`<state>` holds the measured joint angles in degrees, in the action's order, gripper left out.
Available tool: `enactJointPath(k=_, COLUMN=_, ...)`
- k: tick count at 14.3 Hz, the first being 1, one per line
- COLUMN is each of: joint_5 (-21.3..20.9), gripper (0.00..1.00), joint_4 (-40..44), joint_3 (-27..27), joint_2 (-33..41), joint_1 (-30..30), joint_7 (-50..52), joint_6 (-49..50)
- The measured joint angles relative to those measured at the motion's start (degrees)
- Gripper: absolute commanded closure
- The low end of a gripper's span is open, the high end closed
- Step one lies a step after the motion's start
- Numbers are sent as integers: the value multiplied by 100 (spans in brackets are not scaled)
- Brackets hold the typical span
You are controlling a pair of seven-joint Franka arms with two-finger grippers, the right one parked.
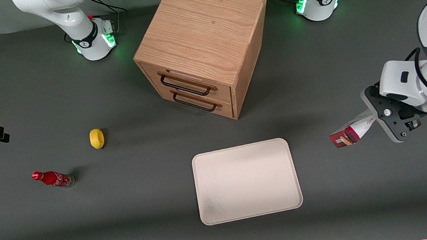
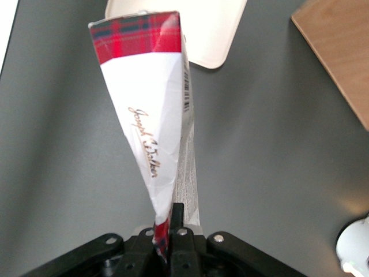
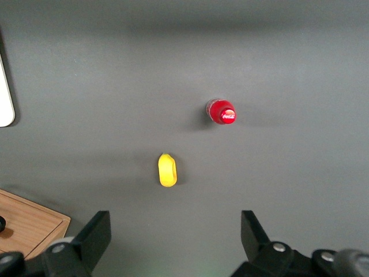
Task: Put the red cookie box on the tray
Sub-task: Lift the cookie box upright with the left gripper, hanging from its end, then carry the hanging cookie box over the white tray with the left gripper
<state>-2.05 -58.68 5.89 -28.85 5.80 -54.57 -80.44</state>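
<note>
The gripper [image 1: 378, 117] hangs above the table [image 1: 126, 217] toward the working arm's end, jaws clamped on one end of the red cookie box [image 1: 348, 132], at about three o'clock from the tray [image 1: 246, 181], apart from it. Only the left wrist view shows the box's [image 2: 147, 109] white script panel and barcode; there the tray [image 2: 207, 34] is cut off.

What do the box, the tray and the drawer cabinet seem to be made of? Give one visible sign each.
Box, held in the end effector above the table beside the tray: printed cardboard, judging by creased panels and barcode.
Tray: probably matte off-white plastic; moulded rounded corners, low rim.
Cabinet: light wood or veneer; visible grain, dark handles.
</note>
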Motion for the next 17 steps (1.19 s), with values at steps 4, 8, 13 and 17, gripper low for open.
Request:
enactJointPath(k=4, joint_5=108, gripper=100, joint_4=61, joint_3=80, joint_2=-33, joint_1=51, joint_7=1671, joint_6=-147)
enactJointPath(k=8, joint_5=110, gripper=100, joint_4=162, joint_3=115, joint_2=-31, joint_1=236, joint_7=3699, joint_6=-455)
enactJointPath(k=13, joint_5=106, gripper=100, joint_4=160, joint_3=115, joint_2=-131, joint_1=704, joint_7=5700, joint_6=-861)
enactJointPath(k=17, joint_5=104, gripper=100, joint_4=160, joint_3=99, joint_2=-524, joint_1=985, joint_7=6242, joint_6=-1408)
